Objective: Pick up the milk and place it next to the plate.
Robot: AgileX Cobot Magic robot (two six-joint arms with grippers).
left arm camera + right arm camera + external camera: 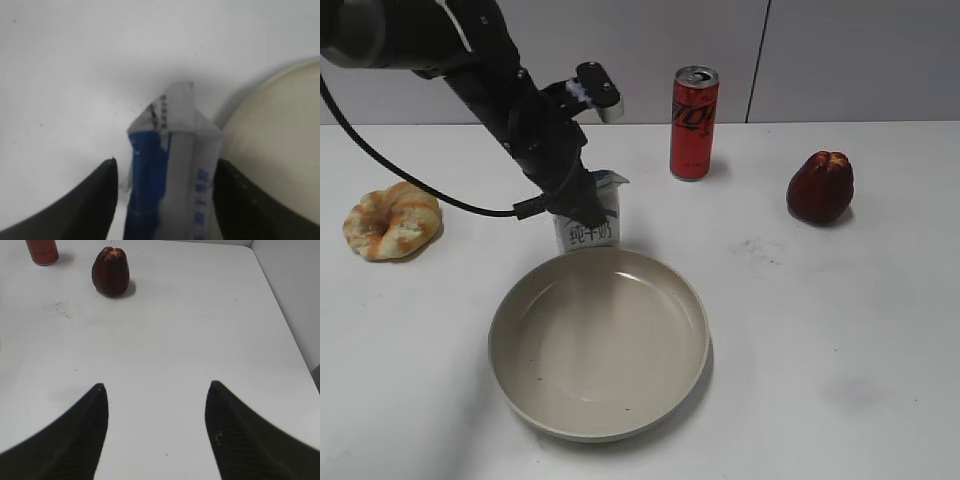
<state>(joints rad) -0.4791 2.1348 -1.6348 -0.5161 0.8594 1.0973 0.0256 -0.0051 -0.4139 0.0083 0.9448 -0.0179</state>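
The milk (pixel 590 232), a small white carton with a blue top and blue lettering, stands upright on the table right behind the far rim of the beige plate (pixel 525 300). My left gripper (pixel 582 203) reaches down over it. In the left wrist view the jaws (pixel 166 161) straddle the milk (pixel 175 165). The right finger is against the carton and a thin gap shows at the left finger. The plate's rim (pixel 280 150) lies just right of the carton. My right gripper (pixel 155 385) is open and empty over bare table and is not seen in the exterior view.
A tall red soda can (pixel 694 122) stands behind the milk, also visible in the right wrist view (pixel 42 251). A dark red fruit (pixel 820 187) sits at the right and shows in the right wrist view (pixel 110 271). A bread ring (pixel 392 220) lies at the left.
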